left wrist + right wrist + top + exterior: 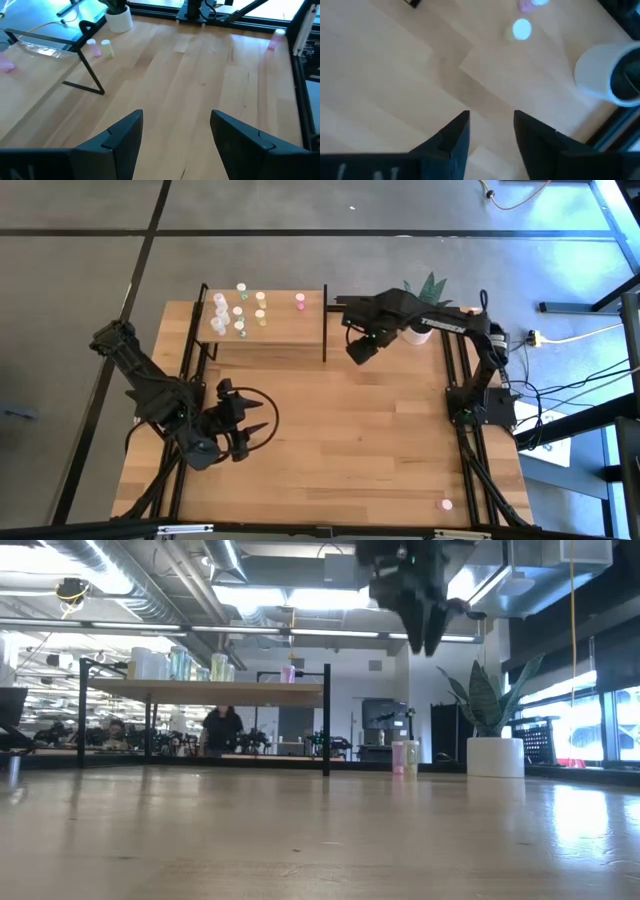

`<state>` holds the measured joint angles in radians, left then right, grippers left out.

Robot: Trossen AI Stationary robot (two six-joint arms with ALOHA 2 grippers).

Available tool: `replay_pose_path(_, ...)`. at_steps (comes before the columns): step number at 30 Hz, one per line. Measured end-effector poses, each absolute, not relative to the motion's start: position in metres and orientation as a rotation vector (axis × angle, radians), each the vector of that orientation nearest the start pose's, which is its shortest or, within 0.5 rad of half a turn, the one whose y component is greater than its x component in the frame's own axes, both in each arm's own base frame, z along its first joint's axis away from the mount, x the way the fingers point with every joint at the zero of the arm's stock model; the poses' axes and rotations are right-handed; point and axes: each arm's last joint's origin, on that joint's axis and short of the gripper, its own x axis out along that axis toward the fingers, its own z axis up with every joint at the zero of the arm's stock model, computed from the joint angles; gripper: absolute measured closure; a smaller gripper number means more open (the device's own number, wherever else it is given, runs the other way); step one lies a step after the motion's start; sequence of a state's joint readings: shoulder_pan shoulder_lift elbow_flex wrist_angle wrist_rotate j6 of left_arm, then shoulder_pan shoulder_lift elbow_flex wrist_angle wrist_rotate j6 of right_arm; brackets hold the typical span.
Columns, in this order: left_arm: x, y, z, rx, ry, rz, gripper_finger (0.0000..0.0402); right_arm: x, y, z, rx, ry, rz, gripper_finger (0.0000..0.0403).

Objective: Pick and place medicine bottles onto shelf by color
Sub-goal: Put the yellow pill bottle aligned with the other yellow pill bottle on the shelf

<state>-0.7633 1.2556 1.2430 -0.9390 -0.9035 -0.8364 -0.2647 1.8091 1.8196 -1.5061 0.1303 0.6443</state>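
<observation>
The shelf [262, 328] stands at the table's far left and carries several small white, green, yellow and pink bottles; it also shows in the low view [210, 690]. A pink bottle [92, 47] and a yellow bottle [106, 48] stand upright on the table between the shelf and the white pot; they also show in the low view [405, 756]. My right gripper [492, 116] hangs open and empty high above the table near them, fingers pointing down [425, 625]. My left gripper [255, 430] is open and empty over the table's near left part.
A white plant pot [495, 756] stands at the far right, beside the two bottles. One more pink bottle [446, 503] stands near the table's near right corner. Black frame rails [460, 410] run along the table's right side. Bare wood [360, 430] lies in the middle.
</observation>
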Motion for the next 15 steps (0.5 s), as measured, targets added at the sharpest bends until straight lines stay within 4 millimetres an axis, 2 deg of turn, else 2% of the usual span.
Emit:
replay_pose_path(6,0.19,-0.138,0.342,-0.109,0.503,0.422,0.0176,0.321,-0.115,0.307,0.591,1.349,-0.743,0.0249)
replay_pose_path(11,0.195,-0.131,0.343,-0.133,0.494,0.459,0.0175,0.315,-0.128,0.303,0.628,1.367,-0.719,0.0249)
replay_pose_path(15,0.199,-0.125,0.343,-0.148,0.49,0.491,0.0175,0.314,-0.137,0.304,0.578,1.328,-0.794,0.0249)
